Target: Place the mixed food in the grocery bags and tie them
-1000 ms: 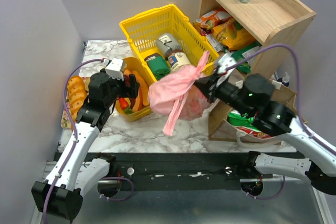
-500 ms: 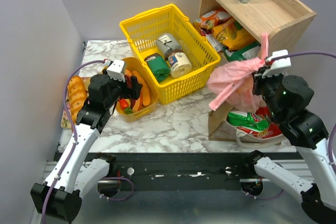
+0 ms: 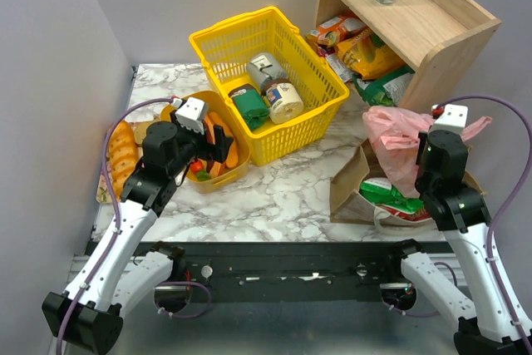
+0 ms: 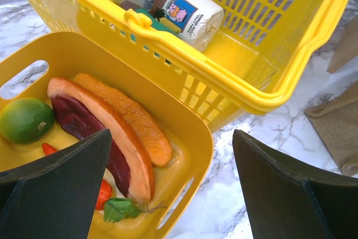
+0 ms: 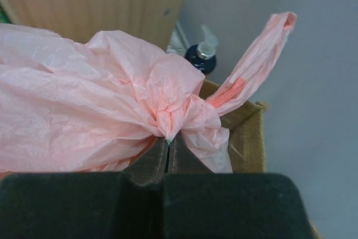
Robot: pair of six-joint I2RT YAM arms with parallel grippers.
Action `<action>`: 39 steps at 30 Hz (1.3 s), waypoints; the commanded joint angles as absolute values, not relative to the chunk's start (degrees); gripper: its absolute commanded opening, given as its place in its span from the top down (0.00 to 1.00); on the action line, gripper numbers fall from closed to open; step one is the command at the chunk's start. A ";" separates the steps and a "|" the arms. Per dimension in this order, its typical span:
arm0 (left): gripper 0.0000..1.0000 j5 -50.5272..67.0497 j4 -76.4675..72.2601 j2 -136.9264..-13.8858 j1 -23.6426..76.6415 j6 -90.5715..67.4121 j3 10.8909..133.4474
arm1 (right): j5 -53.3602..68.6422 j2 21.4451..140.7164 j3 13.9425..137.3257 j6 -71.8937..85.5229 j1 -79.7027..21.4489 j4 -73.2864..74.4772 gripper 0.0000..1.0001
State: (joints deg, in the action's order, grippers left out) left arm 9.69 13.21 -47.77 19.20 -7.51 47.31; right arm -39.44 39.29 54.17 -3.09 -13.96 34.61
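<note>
The pink bag [image 3: 395, 135], tied and pinched by the right jaws, has swung across over the brown paper bag [image 3: 345, 193], nearly stowed; left jaws spread.

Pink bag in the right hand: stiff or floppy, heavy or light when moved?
Probably floppy: the pink bag is thin crinkled film, bunched at a knot where the right hand pinches it. Likely light for its bulk, since that one pinch holds it. Once released, it may slump over the rim of the brown paper bag.
</note>
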 commanded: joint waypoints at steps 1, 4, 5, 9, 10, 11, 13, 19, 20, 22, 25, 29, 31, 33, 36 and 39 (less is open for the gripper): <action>0.03 10.72 12.30 -47.02 20.39 -7.38 46.93 | -47.55 39.81 53.26 -4.66 -12.57 37.25 0.99; 0.03 10.55 12.30 -46.58 21.97 -7.30 46.93 | -45.53 44.28 52.12 -5.35 -12.13 42.53 0.99; 0.03 10.46 12.30 -46.41 23.02 -7.29 46.85 | -44.40 46.30 53.42 -3.36 -12.04 46.19 0.99; 0.03 9.23 12.57 -45.27 25.83 -6.68 46.85 | -42.64 50.01 48.80 -4.73 -12.04 50.71 0.99; 0.03 8.88 12.66 -44.92 26.27 -6.42 46.85 | -41.67 50.71 47.30 -5.62 -12.04 51.06 0.99; 0.03 8.53 12.74 -44.83 26.71 -6.24 46.85 | -41.66 50.97 46.07 -6.15 -12.04 51.59 0.99; 0.03 8.26 12.83 -44.56 27.68 -5.98 46.93 | -42.10 50.63 44.12 -7.38 -12.04 51.85 0.99; 0.03 7.82 13.09 -44.03 28.48 -5.89 47.02 | -47.80 48.60 49.39 -4.22 -12.04 57.56 0.82; 0.02 7.74 13.10 -44.03 28.56 -5.89 46.93 | -48.25 48.69 51.92 -4.13 -12.04 58.53 0.69; 0.02 7.65 13.18 -44.03 28.56 -5.89 47.11 | -47.64 48.95 54.74 -2.73 -11.95 61.43 0.33; 0.02 6.86 13.53 -44.30 28.56 -5.71 47.11 | -43.61 48.25 61.86 -0.88 -12.04 64.51 0.29; 0.02 5.98 13.89 -44.56 28.56 -5.27 47.37 | -32.13 45.27 71.61 1.39 -12.04 66.97 0.27; 0.02 5.89 13.89 -44.47 28.56 -5.19 47.29 | -25.35 43.25 75.40 0.97 -12.04 65.84 0.23; 0.02 5.89 13.89 -44.65 28.56 -5.19 47.29 | -16.55 40.09 76.46 0.62 -12.04 61.91 0.21; 0.02 5.98 13.97 -45.09 28.56 -5.10 47.37 | -7.76 37.62 74.98 1.58 -12.13 55.22 0.22; 0.02 5.89 14.06 -45.53 28.56 -5.10 47.46 | -1.51 40.94 72.60 2.54 -12.04 48.97 0.26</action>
